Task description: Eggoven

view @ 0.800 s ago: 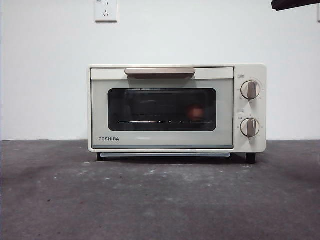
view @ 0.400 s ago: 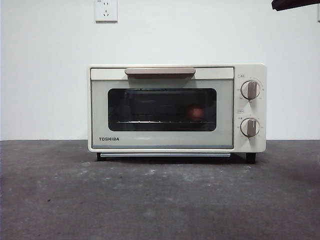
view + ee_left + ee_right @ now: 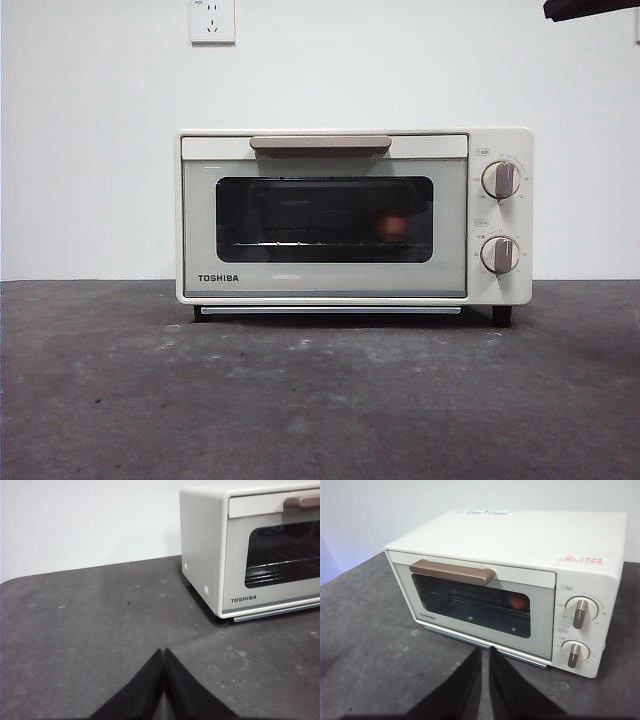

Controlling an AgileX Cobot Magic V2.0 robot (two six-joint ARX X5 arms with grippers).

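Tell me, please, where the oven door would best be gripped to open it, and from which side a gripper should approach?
Probably by the tan handle, a bar across the top of the closed door of the toaster oven. It juts forward, so jaws could close over it from the front, above and below. The right gripper sits before the door; the egg lies inside on the rack.

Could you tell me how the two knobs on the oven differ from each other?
The upper knob sits near the top of the oven's control panel, while the lower knob sits beneath it, closer to the base. In the right wrist view the upper knob is ringed by a dial scale with a small red mark above it; no red mark shows at the lower knob. Both are round and cream with a tan bar grip standing about upright.
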